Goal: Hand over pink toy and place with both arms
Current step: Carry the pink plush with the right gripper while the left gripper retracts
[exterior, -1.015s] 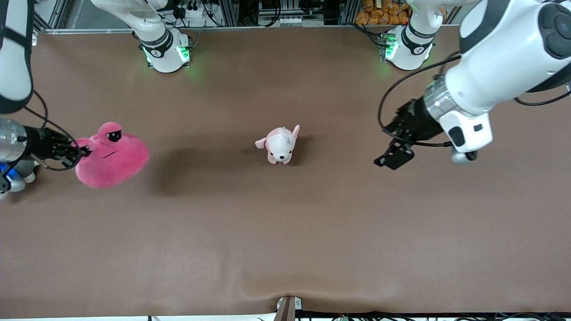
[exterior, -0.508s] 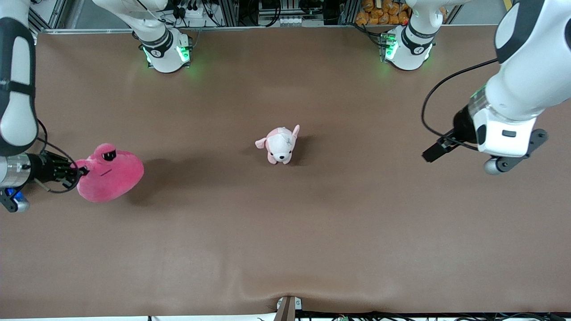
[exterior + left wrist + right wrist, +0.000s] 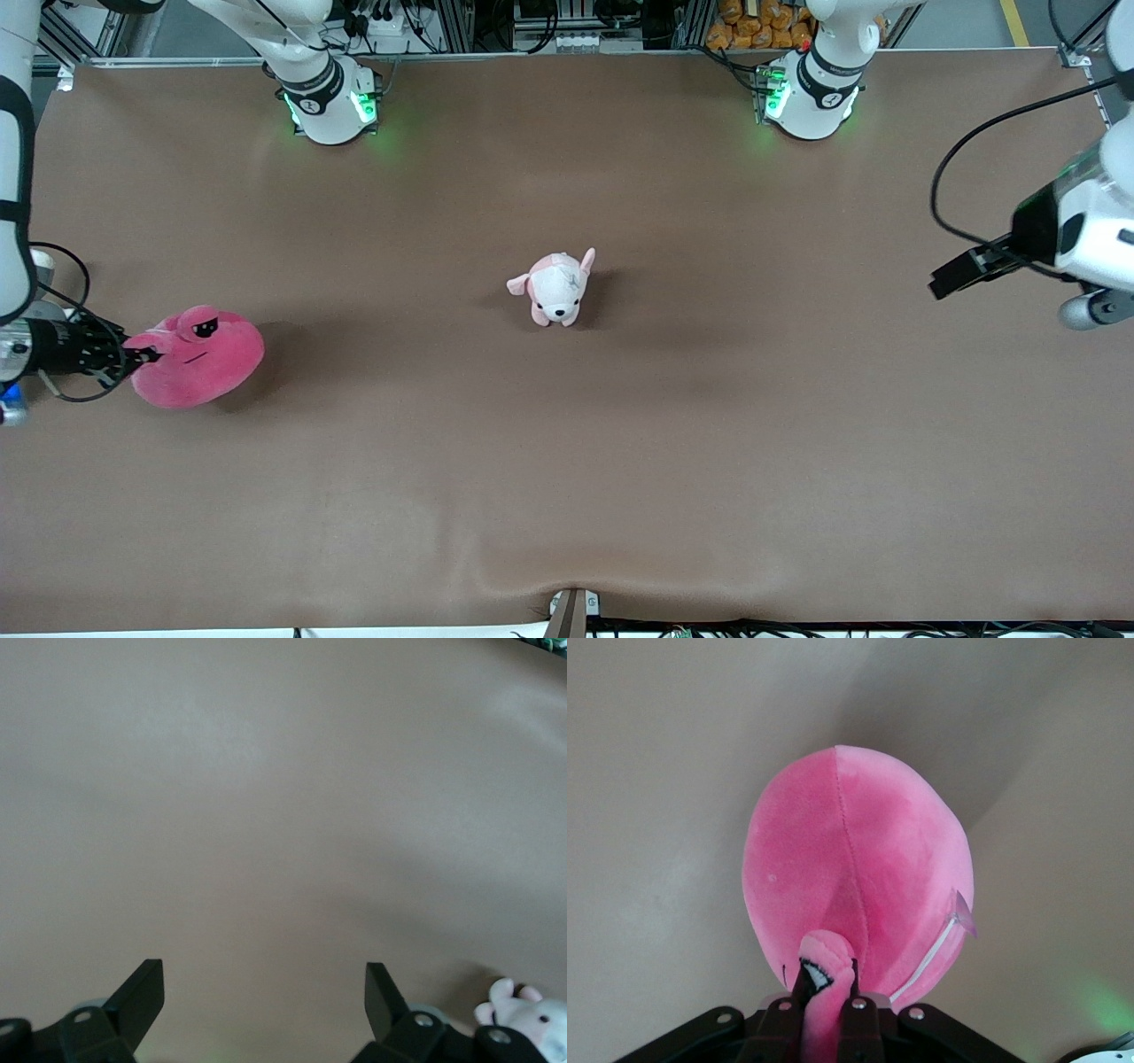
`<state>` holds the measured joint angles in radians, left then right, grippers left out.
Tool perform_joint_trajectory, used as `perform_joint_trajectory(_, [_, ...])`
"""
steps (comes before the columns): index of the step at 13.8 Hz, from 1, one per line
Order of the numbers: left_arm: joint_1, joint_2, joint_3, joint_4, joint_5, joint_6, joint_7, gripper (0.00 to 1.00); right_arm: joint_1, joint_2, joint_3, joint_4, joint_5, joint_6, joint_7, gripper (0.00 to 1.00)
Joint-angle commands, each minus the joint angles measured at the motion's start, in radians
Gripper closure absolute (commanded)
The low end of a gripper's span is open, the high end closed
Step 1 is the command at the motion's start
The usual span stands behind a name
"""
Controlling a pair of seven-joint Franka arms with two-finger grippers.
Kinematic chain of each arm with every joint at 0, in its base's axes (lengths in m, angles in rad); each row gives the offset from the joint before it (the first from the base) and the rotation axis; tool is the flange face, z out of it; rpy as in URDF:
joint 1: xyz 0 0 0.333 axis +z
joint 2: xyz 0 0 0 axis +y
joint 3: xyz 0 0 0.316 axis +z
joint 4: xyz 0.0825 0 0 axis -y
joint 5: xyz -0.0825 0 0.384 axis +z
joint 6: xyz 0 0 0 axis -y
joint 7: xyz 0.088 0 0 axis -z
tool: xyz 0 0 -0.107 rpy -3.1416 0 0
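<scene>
Pink toy pinched in my right hand at the surface's end

Pink toy (image 3: 199,357) hangs in the air over the right arm's end of the brown surface (image 3: 567,461). My right hand (image 3: 133,356) is clamped narrow on one of its stubby protrusions, the fingers (image 3: 855,1014) squeezing soft plush. It is a rounded, fuzzy hot-pink blob with a centre seam and a white zipper; its half-lidded eyes face sideways, its long axis running down from my hand. My left hand (image 3: 264,1001) waits spread wide, holding nothing, over the left arm's end. A pale puppy plush (image 3: 556,288) stands mid-surface.
</scene>
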<state>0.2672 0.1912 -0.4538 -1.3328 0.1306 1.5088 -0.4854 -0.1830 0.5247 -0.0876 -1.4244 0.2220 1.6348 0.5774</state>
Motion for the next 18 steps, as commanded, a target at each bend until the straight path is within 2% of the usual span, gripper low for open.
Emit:
perform_joint_trajectory(1, [-0.119,-0.09,0.151,-0.048,-0.005,-0.016,0.109,0.0,0.039,0.005,0.006,0.001,0.0,-0.001,0.019,1.0])
perform_joint_trajectory(2, [-0.222,-0.12,0.278,-0.072,-0.011,-0.021,0.129,0.0,0.045,0.005,0.006,-0.002,0.0,0.0,0.019,1.0])
perform_joint_trajectory(4, [-0.35,-0.169,0.448,-0.129,-0.072,-0.022,0.175,0.0,0.046,0.011,0.006,-0.002,0.002,0.0,0.019,1.0])
perform_joint_trajectory(6, [-0.422,-0.215,0.545,-0.187,-0.085,-0.021,0.217,0.0,0.053,0.014,0.006,-0.002,0.006,0.005,0.024,1.0])
perform_joint_trajectory(7, [-0.443,-0.232,0.572,-0.204,-0.088,-0.018,0.218,0.0,0.051,0.014,0.006,-0.002,0.01,0.008,0.03,1.0])
perform_joint_trajectory(12, [-0.442,-0.283,0.577,-0.279,-0.086,-0.016,0.235,0.0,0.051,0.029,0.006,-0.002,0.013,0.023,0.033,1.0])
perform_joint_trajectory(17, [-0.45,-0.292,0.572,-0.283,-0.074,-0.015,0.234,0.0,0.062,0.067,0.006,-0.001,0.011,0.063,0.029,1.0])
perform_joint_trajectory(18, [-0.448,-0.292,0.557,-0.283,-0.071,-0.016,0.234,0.0,0.066,0.08,0.006,-0.001,0.007,0.085,0.029,0.73])
